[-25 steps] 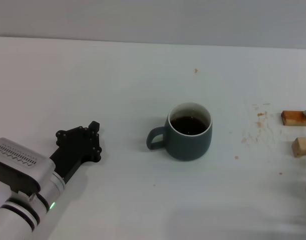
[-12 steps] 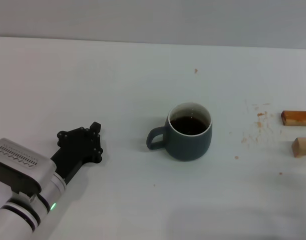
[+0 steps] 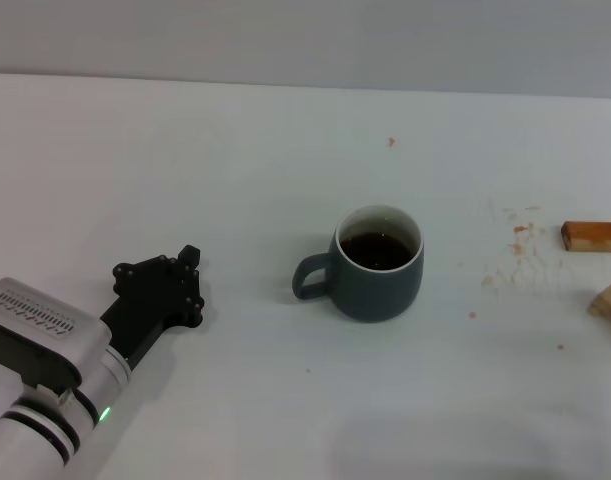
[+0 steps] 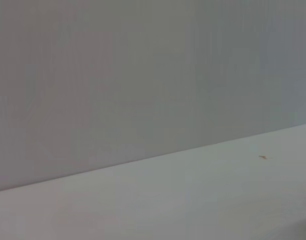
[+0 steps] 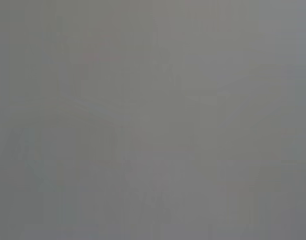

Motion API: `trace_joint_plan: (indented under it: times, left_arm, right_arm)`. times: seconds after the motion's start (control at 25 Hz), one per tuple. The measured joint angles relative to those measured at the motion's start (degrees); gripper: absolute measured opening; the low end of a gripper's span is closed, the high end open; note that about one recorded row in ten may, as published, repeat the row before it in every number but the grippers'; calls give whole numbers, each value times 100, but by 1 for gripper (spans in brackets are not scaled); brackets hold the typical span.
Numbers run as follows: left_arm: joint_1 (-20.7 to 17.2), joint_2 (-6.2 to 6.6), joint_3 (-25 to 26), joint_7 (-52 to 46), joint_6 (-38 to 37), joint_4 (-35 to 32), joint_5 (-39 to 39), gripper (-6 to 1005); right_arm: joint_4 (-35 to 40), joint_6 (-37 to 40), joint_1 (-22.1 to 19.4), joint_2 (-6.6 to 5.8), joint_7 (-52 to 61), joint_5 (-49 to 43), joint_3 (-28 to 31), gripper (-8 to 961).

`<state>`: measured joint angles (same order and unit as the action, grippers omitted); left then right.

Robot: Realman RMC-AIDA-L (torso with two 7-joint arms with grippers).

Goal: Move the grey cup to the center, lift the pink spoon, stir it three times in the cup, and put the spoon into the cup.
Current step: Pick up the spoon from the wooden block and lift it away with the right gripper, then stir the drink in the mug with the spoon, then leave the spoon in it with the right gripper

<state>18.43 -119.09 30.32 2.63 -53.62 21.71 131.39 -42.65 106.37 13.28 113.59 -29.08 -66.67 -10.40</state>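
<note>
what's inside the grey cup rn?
The grey cup holds a dark liquid below its white inner rim. No spoon in it. Anything under the liquid's surface is hidden. The left gripper sits apart from it on the table.

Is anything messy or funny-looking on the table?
Yes. Orange-brown crumbs are scattered on the table right of the grey cup, near two wooden blocks. The nearer block lies tilted at the edge. No spoon shows.
</note>
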Motion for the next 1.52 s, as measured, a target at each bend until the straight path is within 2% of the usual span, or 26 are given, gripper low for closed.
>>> trace_joint_plan:
  times: [0.2,0.48,0.76,0.84,0.96,1.08,1.28,1.52]
  left_arm:
    - [15,0,0,0,0,-7,1,-2]
    - [48,0,26,0,61,-9,-5,-2]
    - [46,1,44,0,65,-9,-9,-2]
    - [46,0,44,0,65,-7,-9,-2]
    - [47,0,49,0,64,-7,-10,-2]
    - [56,0,68,0,65,-9,-16,-2]
    - [77,2,112,16,67,-20,-17,-2]
    - [122,-1,115,15,71,-104,-17,-2]
  right_arm:
    - [-261,261,153,-93,-84,-28,-65,31]
    - [-306,375,452,-106,-200,-432,-9,31]
    - [-727,306,1292,-239,-64,-835,11,31]
    - [-833,195,1542,-243,-62,-856,5,31]
    - [-871,-54,1821,-152,-61,-941,27,31]
    - [-846,-311,1940,47,-79,-1175,158,31]
    - [-671,-857,1927,328,-103,-1722,504,31]
    - [-667,-1200,1759,506,-353,-2186,782,32]
